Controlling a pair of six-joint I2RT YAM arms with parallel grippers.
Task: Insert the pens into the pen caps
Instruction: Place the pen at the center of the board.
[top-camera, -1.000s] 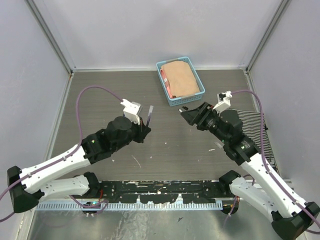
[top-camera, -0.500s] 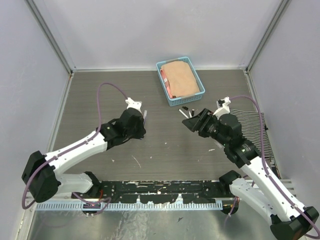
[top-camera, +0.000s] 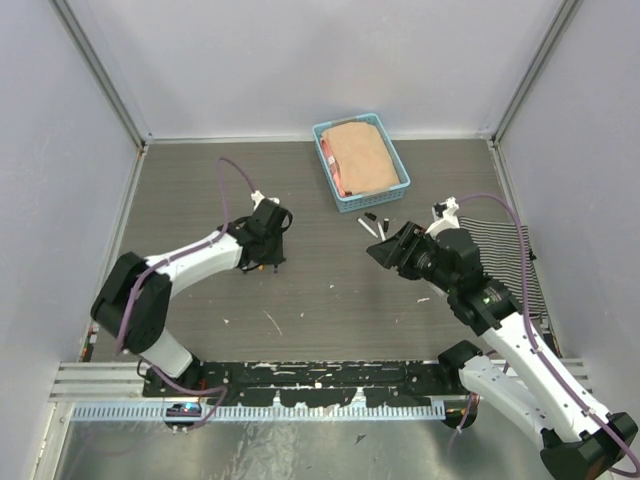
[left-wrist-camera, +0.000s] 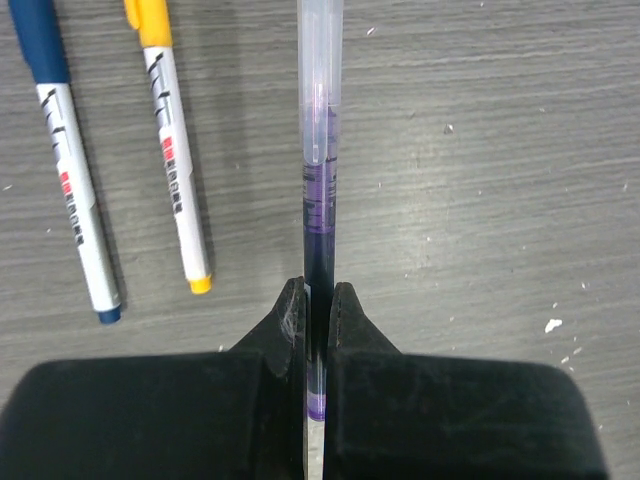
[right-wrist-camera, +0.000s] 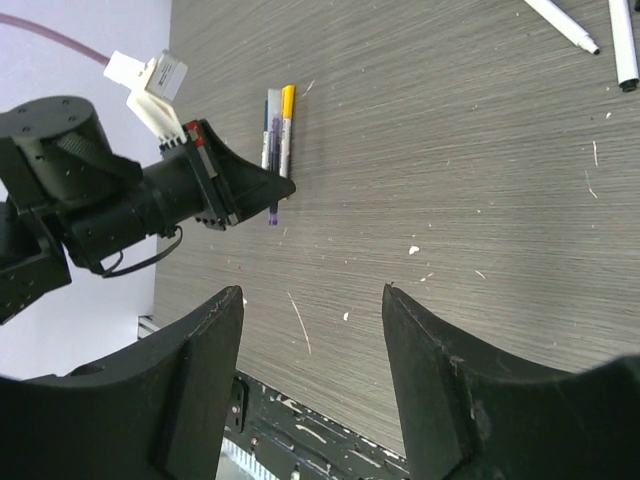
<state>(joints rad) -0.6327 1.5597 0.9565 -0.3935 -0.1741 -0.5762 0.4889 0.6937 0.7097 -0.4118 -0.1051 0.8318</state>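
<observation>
Blue-capped pen (left-wrist-camera: 70, 190) and yellow-capped pen (left-wrist-camera: 172, 180) lie on the table (left-wrist-camera: 480, 150), cap ends cropped. Beside them, left gripper (left-wrist-camera: 317, 300) clamps purple pen (left-wrist-camera: 318, 190), far end likewise cropped. Right gripper (right-wrist-camera: 310, 295) gapes empty; two loose pens (right-wrist-camera: 565, 25) beyond, partly out of frame

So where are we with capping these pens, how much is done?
Done: a blue-capped pen and a yellow-capped pen lie side by side on the table. In hand: the left gripper is shut on a purple pen, clear cap on, beside them. Left: at least two loose white pens further off; the right gripper is open and empty.
</observation>
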